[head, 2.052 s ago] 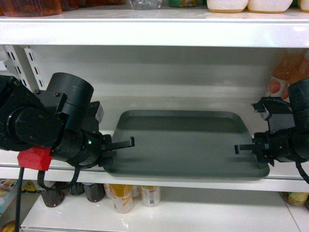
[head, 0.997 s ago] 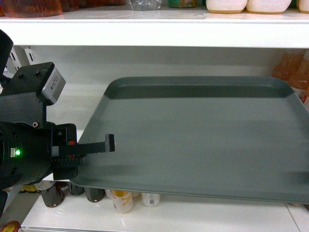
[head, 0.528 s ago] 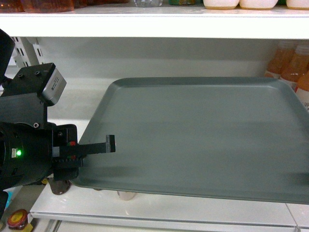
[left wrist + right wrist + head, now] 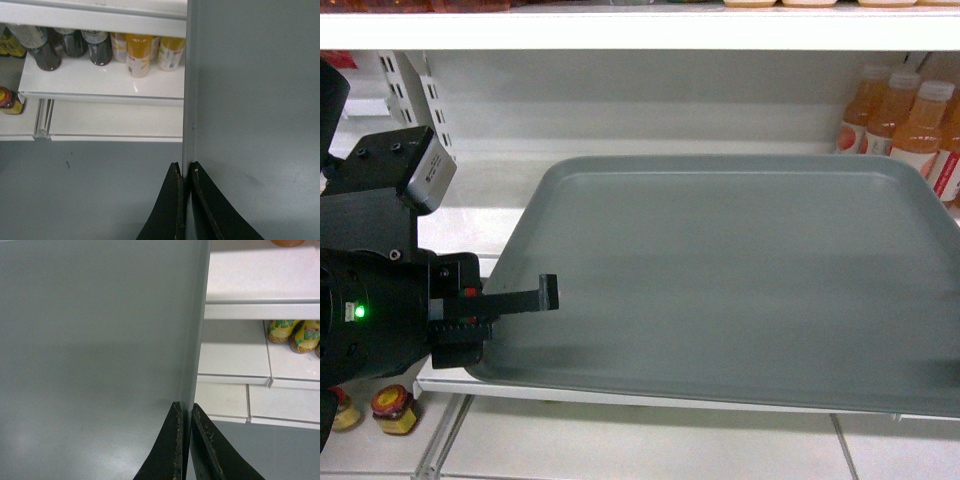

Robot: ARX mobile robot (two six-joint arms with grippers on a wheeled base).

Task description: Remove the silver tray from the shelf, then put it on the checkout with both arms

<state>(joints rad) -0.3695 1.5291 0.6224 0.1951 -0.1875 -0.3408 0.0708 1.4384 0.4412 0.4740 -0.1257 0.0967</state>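
The silver tray fills most of the head view, held level in front of the shelf. My left gripper is shut on the tray's left rim, with its upper finger lying on the tray surface. In the left wrist view the left gripper pinches the tray at its rim. In the right wrist view the right gripper is shut on the opposite rim of the tray. The right gripper is outside the head view. The checkout is out of view.
Orange drink bottles stand on the shelf at the back right. A slotted white upright rises at the left. Small jars sit low at the left. Cans and dark bottles line a lower board; yellow packs lie below at the right.
The tray has come off the shelf board and stays held by its rims. The shelf has slid upward in the head view; more of the orange bottles and floor tiles have come into sight.
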